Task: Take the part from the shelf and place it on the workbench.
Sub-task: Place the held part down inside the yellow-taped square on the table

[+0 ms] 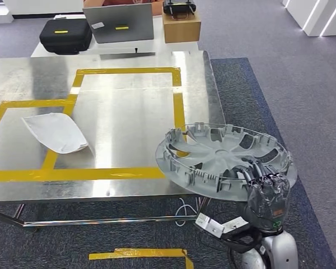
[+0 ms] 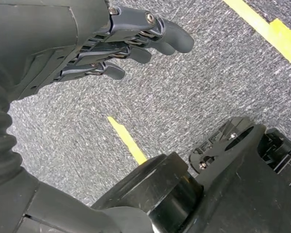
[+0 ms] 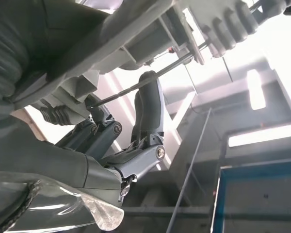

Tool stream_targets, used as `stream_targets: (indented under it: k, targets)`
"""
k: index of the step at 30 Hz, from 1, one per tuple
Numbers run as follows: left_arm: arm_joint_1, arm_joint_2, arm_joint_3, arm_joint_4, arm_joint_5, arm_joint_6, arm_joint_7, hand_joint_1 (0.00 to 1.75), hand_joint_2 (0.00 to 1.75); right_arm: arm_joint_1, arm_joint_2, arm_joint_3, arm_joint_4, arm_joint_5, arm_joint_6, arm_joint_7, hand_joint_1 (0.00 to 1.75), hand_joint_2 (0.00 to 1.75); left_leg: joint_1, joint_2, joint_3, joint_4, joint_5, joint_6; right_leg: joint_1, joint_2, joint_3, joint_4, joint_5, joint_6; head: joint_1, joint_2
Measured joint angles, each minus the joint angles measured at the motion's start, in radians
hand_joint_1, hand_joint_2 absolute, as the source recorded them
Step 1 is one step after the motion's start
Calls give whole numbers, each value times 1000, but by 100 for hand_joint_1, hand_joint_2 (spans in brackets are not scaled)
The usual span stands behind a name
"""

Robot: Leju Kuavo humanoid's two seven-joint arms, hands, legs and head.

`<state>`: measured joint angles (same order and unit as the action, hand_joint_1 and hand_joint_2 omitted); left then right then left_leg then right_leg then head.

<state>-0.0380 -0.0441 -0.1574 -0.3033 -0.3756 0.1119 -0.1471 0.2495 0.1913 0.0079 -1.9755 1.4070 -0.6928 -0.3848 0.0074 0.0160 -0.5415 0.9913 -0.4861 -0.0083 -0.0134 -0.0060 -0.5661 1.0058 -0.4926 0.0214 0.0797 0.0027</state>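
A grey wheel cover (image 1: 219, 154), the part, lies flat in the air at the right front corner of the metal workbench (image 1: 115, 120), hollow side up. My right hand (image 1: 265, 185), wrapped in clear film, grips its near rim from below, fingers hooked over the edge. Part of the cover overhangs the bench corner; the rest hangs over the carpet. In the right wrist view my fingers (image 3: 149, 111) curl against the cover's ribbed rim (image 3: 166, 34). My left hand (image 2: 111, 46) hangs over the carpet, fingers apart and holding nothing.
A white curved panel (image 1: 56, 131) lies on the bench's left half. Yellow tape (image 1: 177, 106) marks rectangles on the top. Behind stand a black case (image 1: 65, 35), a grey laptop (image 1: 119, 23) and a cardboard box (image 1: 181, 26). Grey carpet (image 1: 284, 84) spreads to the right.
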Motion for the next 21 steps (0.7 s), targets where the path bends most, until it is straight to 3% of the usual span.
stream_targets:
  k: [7,12,21]
  targets:
    - [-6,9,-17,2,-8,-3,6,0,175,-58,-92,87,61,77,0,103,175,175,0,0,0,0,0,0,0,0,0,0,0,0,0,0]
    - [-13,14,-27,6,-14,-14,13,0,175,-148,-198,258,61,156,0,215,175,175,0,0,0,0,0,0,0,0,-1,0,1,0,0,0]
    - [-20,17,-45,11,-17,-18,19,0,175,-238,-287,447,43,165,0,224,175,175,0,0,-1,0,0,0,0,0,-1,0,1,0,0,0]
